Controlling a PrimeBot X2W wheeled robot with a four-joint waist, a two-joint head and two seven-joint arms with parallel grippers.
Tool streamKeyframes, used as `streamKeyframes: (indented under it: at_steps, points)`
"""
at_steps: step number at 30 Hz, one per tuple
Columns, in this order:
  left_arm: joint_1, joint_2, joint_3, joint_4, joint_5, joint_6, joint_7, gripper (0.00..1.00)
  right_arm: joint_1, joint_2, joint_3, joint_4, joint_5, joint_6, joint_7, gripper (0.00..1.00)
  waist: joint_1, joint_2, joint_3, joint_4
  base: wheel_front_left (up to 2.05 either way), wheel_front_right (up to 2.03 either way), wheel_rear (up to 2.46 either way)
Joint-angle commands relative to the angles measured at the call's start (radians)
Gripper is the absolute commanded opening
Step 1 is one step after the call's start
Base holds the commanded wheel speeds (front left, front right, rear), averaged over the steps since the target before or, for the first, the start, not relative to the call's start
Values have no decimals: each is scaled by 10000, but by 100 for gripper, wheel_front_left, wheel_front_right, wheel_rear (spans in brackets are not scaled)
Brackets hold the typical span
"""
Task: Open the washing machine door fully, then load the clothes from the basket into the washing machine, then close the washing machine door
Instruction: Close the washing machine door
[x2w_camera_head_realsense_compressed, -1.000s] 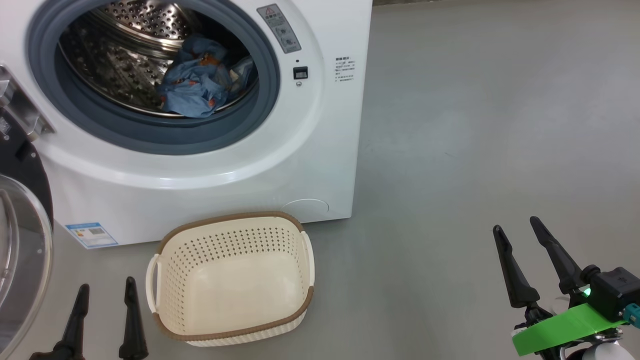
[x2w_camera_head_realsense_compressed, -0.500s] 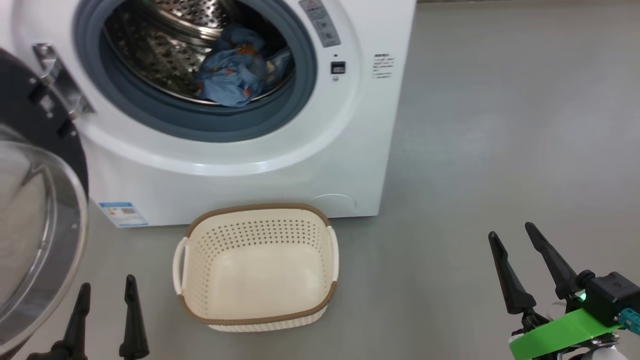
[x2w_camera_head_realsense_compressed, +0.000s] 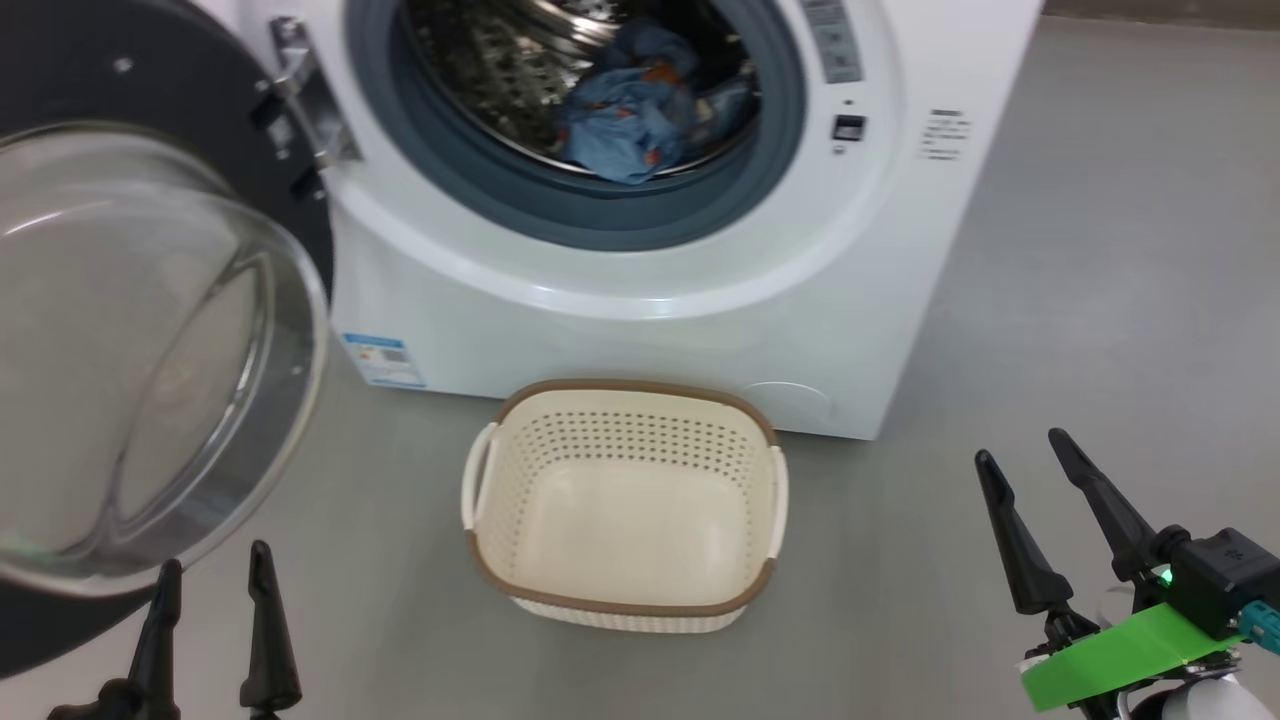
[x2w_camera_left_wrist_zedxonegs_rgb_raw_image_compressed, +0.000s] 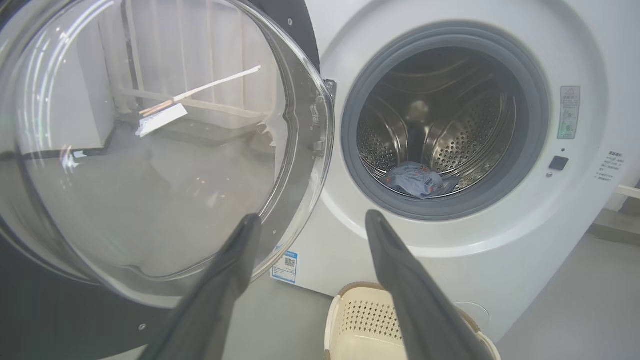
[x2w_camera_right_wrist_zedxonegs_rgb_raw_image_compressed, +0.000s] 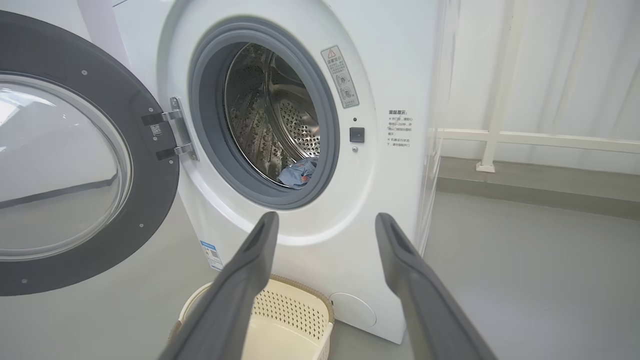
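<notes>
- Door work is what I judge remains: the washing machine door (x2w_camera_head_realsense_compressed: 140, 340) stands swung wide at the left of the washing machine (x2w_camera_head_realsense_compressed: 640, 330), hung on its metal hinge (x2w_camera_head_realsense_compressed: 300, 100).
- Clothes (x2w_camera_head_realsense_compressed: 625, 125) lie bunched low in the drum, and the basket (x2w_camera_head_realsense_compressed: 620, 388) sits empty on the floor just before the machine.
- Left claw (x2w_camera_head_realsense_compressed: 215, 556) hangs near the door's lower edge, fingers spread wide, holding nothing. Right claw (x2w_camera_head_realsense_compressed: 1022, 446) is well apart to the right, likewise spread and empty.
- The door looks rigid and fairly heavy, swinging only about its hinge, so a push should serve and no pinch is needed.
- Its glass bowl (x2w_camera_left_wrist_zedxonegs_rgb_raw_image_compressed: 150, 150) is smooth and probably slippery. The black rim (x2w_camera_head_realsense_compressed: 60, 630), on the side far from the hinge, seems the better contact.
- Soft cloth could catch in the grey seal if it slumps forward.
</notes>
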Motion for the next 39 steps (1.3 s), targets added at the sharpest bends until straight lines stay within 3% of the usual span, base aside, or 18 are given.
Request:
streamKeyframes:
  at_steps: [1,11,22,39]
  points:
    - [-26,80,260,-340,-152,84,-65,100,-396,-225,262,-259,-11,44,-80,100,0,0,84,777,0,0,0]
    - [63,80,149,-434,-355,216,-65,100,-580,-308,703,-218,20,44,-80,100,0,0,270,1940,0,0,0]
    - [106,80,63,-496,-371,248,-65,100,-659,-330,914,-146,53,44,-80,100,0,0,366,2696,0,0,0]
    - [110,79,96,-705,-334,443,-65,100,-682,-384,887,-175,46,44,-80,100,0,0,488,3093,0,0,0]
